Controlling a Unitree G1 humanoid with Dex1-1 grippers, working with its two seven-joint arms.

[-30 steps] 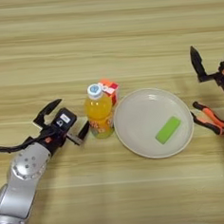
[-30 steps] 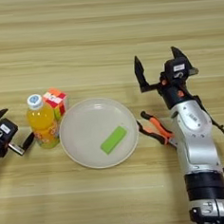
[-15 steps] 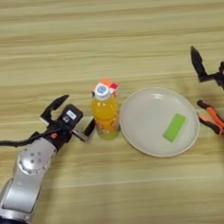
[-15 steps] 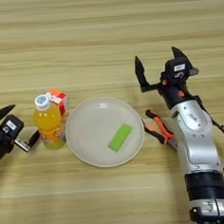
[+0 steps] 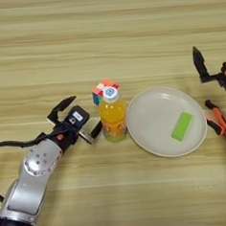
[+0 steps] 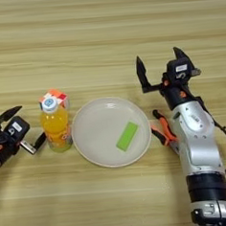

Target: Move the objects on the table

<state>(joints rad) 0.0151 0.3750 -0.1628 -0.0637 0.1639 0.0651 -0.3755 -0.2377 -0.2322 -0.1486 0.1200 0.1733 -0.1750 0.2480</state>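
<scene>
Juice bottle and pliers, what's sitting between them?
The cream plate with the green block on it lies between the juice bottle and the pliers, seen in both eye views.

We see our left gripper [image 5: 77, 115] spread open just left of the juice bottle [image 5: 111, 116]; our right gripper [image 6: 162, 68] gapes, well right of it.

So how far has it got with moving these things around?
The green block already lies on the plate. Right now the left claw is open beside the juice bottle, holding nothing. The puzzle cube sits behind the bottle, and the pliers lie on the table below the open right claw, pushed to the right by the plate.
</scene>
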